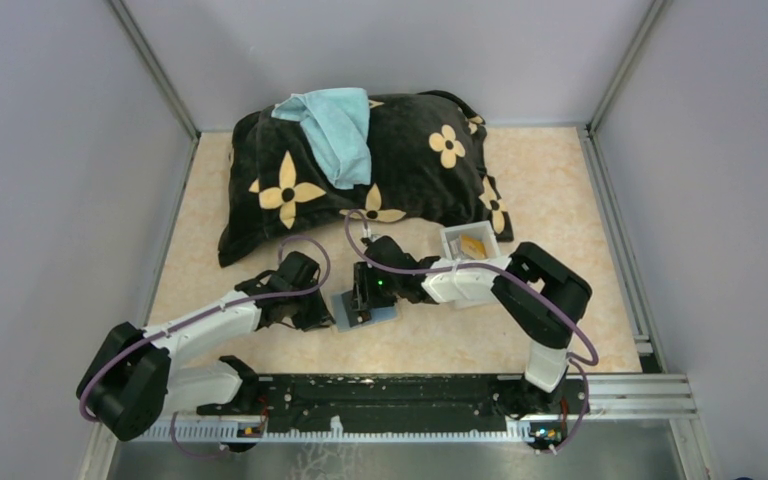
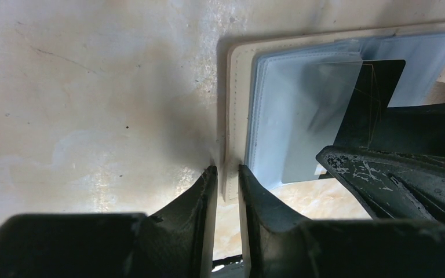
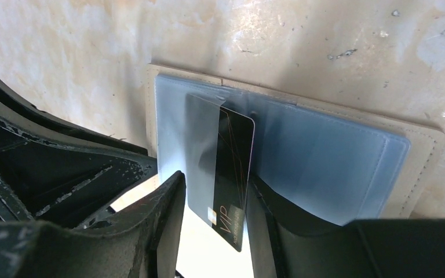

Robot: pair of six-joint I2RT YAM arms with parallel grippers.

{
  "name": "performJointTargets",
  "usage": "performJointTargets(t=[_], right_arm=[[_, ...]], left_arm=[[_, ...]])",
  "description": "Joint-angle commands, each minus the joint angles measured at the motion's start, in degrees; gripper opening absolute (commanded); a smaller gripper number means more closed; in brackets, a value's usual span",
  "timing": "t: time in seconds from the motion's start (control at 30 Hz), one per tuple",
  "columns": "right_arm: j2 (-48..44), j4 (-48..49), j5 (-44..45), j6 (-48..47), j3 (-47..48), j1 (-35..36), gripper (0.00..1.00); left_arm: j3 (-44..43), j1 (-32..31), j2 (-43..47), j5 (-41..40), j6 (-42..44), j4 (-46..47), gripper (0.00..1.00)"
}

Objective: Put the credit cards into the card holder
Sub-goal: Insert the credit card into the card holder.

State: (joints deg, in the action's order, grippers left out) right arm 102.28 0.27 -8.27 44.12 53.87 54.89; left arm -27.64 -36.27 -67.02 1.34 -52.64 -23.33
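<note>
The card holder [image 1: 384, 314] lies open on the table, tan cover down and bluish clear sleeves up. My left gripper [image 1: 320, 312] is shut on the holder's tan edge [image 2: 236, 87], pinched between its tips [image 2: 227, 172]. A black card [image 3: 232, 168] marked VIP sits partly inside a clear sleeve [image 3: 324, 156]. My right gripper [image 3: 215, 180] straddles the card with its jaws apart, and the card's edge rests against the right finger [image 3: 266, 214]. The black card also shows in the left wrist view [image 2: 376, 92]. A gold card [image 1: 473, 245] lies in the white tray.
The white tray [image 1: 455, 234] stands just behind my right arm. A black pillow with yellow flowers [image 1: 410, 170] fills the back of the table, with a light blue towel [image 1: 338, 130] on it. Grey walls close in the sides.
</note>
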Motion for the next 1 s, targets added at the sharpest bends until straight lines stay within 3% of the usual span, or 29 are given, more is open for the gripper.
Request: performJointTargets(t=[0.0,0.53,0.73,0.97], right_arm=[[0.69,-14.52,7.16,-4.65,-0.75,-0.01,0.43],[1.43,-24.83,13.15,-9.82,5.67,0.9,0.49],[2.49,-26.77,13.72,-10.46,7.13,1.86,0.69],[3.03,-28.05,14.5,-11.01,7.99,2.71,0.76]], left_arm=[[1.98,-0.38,-1.79,-2.3,1.21,-2.78,0.27],[0.97,-0.38,-2.99,-1.78,1.71,-0.95,0.27],[0.31,-0.47,-5.12,-0.87,2.06,0.92,0.27],[0.28,-0.82,-6.18,-0.56,1.87,2.11,0.27]])
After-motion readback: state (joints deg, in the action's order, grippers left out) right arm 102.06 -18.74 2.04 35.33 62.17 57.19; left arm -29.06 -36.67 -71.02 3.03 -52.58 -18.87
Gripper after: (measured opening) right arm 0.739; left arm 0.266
